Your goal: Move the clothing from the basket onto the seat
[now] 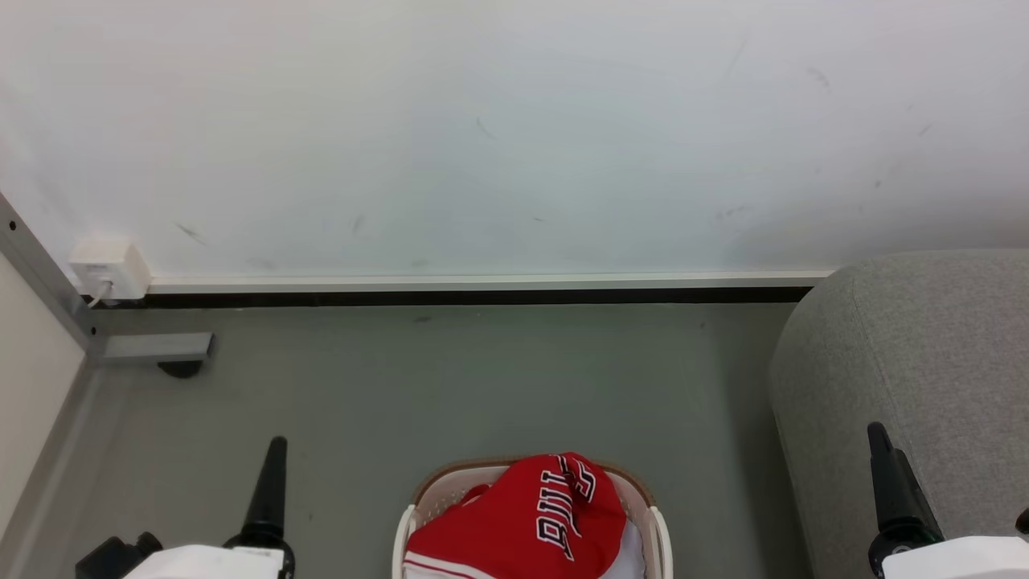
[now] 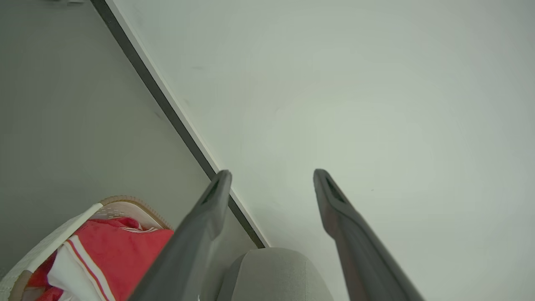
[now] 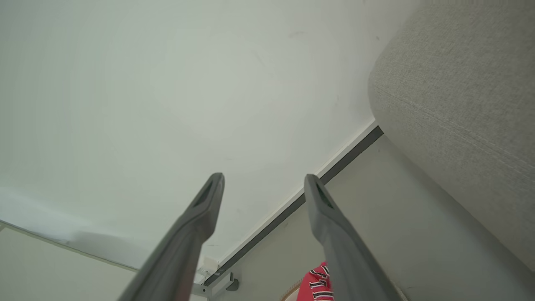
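The clothing (image 1: 522,519), a red jersey with black-and-white lettering, is heaped in the cream basket (image 1: 434,486) on the floor at the bottom centre of the head view. The grey seat (image 1: 924,362) stands to the basket's right. In the left wrist view my left gripper (image 2: 271,175) is open and holds nothing, with the clothing (image 2: 125,251), the basket (image 2: 50,244) and the seat (image 2: 271,276) below it. My right gripper (image 3: 263,177) is open and holds nothing, beside the seat (image 3: 459,104); a bit of clothing (image 3: 317,284) shows low down. Both grippers hang apart from the basket.
A white wall with a dark baseboard (image 1: 482,296) runs behind the grey floor (image 1: 450,378). A wall socket (image 1: 108,269) and a metal frame foot (image 1: 157,347) sit at the far left, next to a pale panel.
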Available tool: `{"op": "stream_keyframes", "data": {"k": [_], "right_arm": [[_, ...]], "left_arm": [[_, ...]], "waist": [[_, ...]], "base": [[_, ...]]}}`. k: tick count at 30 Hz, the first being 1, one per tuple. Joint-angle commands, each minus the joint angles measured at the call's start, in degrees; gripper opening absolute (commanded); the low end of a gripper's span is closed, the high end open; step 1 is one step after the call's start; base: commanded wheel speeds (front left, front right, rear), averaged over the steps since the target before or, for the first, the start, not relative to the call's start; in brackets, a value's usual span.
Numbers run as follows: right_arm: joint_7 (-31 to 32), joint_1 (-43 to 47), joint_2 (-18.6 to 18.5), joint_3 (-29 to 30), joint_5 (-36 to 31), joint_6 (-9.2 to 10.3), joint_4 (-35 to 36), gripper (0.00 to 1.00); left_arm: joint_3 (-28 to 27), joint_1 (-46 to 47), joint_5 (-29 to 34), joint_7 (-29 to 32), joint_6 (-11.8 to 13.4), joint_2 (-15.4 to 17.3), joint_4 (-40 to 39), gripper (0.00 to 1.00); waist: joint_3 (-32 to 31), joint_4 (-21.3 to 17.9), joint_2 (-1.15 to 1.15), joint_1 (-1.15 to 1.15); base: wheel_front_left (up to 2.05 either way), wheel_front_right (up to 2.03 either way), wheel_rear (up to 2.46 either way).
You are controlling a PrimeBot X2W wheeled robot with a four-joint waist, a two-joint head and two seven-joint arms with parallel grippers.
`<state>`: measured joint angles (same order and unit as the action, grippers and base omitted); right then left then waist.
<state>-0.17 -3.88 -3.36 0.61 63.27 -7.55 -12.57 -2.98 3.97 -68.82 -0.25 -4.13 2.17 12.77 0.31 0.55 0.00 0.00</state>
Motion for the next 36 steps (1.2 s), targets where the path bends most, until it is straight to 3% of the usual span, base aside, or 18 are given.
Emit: {"op": "stream_keyframes", "data": {"k": [1, 12, 36], "right_arm": [[-0.79, -0.35, -0.74, -0.61, -2.9, 0.03, 1.24, 1.0], [-3.18, -0.08, -1.58, -3.05, -12.68, 0.04, 1.07, 1.0], [-7.31, 0.68, -2.11, -5.75, -30.12, 0.06, 1.34, 1.0]], "left_arm": [[0.37, 0.15, 3.2, -0.71, 0.17, 0.45, -1.09, 1.0], [1.71, -0.59, 14.52, -3.12, 0.71, 0.53, -1.56, 1.0], [3.07, -1.43, 32.39, -7.19, 1.53, 0.68, -2.66, 1.0]], "waist": [[0.01, 0.05, 0.0, 0.0], [0.02, 0.23, 0.0, 0.0], [0.5, 0.93, 0.0, 0.0]], "base": [[0.0, 0.0, 0.0], [0.0, 0.0, 0.0], [0.0, 0.0, 0.0]]}}
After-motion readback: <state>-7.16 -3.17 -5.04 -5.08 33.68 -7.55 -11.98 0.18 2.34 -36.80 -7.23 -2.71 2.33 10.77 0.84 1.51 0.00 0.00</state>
